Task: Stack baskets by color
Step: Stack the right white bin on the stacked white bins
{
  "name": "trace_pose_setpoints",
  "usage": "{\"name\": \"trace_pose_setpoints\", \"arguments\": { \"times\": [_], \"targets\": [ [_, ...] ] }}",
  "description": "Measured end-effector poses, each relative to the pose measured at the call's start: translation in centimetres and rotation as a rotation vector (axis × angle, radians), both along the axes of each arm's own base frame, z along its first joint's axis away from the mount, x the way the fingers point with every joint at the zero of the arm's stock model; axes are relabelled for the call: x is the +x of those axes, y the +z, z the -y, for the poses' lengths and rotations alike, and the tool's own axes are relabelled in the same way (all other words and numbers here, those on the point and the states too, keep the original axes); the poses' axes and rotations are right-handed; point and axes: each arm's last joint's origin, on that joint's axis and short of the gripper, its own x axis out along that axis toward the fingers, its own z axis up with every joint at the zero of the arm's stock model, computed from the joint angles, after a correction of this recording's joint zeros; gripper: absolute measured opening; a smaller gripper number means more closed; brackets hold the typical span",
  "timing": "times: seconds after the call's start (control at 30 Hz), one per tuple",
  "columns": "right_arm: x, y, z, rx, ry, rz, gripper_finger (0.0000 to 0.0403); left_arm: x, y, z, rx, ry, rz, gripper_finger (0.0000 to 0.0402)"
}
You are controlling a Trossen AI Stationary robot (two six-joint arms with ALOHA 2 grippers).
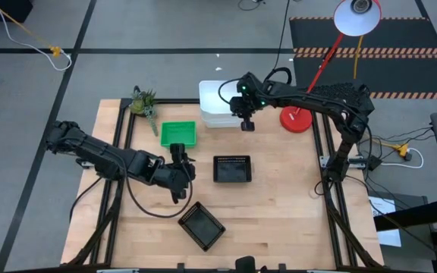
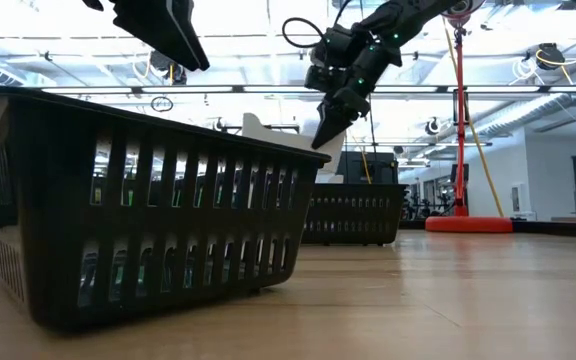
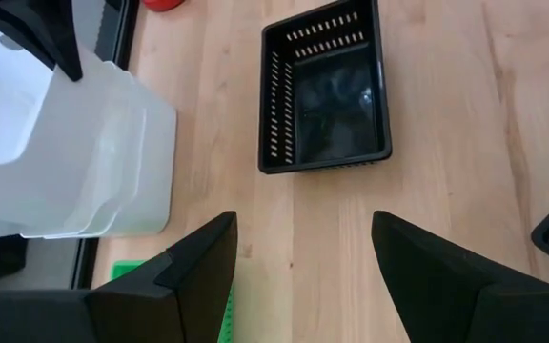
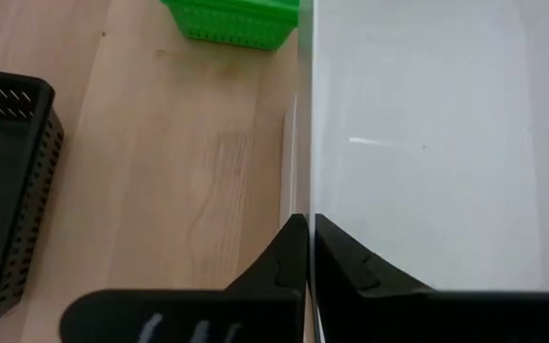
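- The right hand (image 1: 246,123) is pressed fully together on the thin wall of a white basket (image 1: 220,106); in the right wrist view the two dark fingers (image 4: 292,250) meet with the white edge between them.
- This white basket is smooth plain plastic with rounded corners. It sits with the white stack at about 12 o'clock on the counter (image 1: 279,205), and in the low view it looks tilted, with one corner up under the hand.
- The left hand (image 1: 177,155) is spread wide and holds nothing. It hovers near the centre of the counter, toward 9 o'clock, just at the near edge of the green basket (image 1: 177,134).
- The green basket is bright plastic, rectangular and shallow, at about 11 o'clock, beside the white stack.
- One black basket (image 1: 231,169) lies in the centre of the counter, with rows of small slots in its sides and a glossy floor.
- A second black basket (image 1: 202,225) lies at 6 o'clock, turned at an angle, well apart from the first.
- The counter is light wood with visible grain.
- A red round lamp base (image 1: 296,119) stands at about 1 o'clock, and a small green plant (image 1: 143,101) at about 10 o'clock.
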Motion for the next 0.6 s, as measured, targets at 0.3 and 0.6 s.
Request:
{"name": "trace_pose_setpoints", "arguments": {
  "times": [0.3, 0.6],
  "targets": [
    [-0.26, 0.08, 0.57, 0.001, -0.023, 0.010, 0.0000, 0.04, 0.03, 0.02, 0.003, -0.006, 0.003, 0.0246],
    [0.00, -0.47, 0.83, 0.011, -0.031, 0.008, 0.0002, 0.07, 0.05, 0.03, 0.004, -0.008, 0.006, 0.0246]
  ]
}}
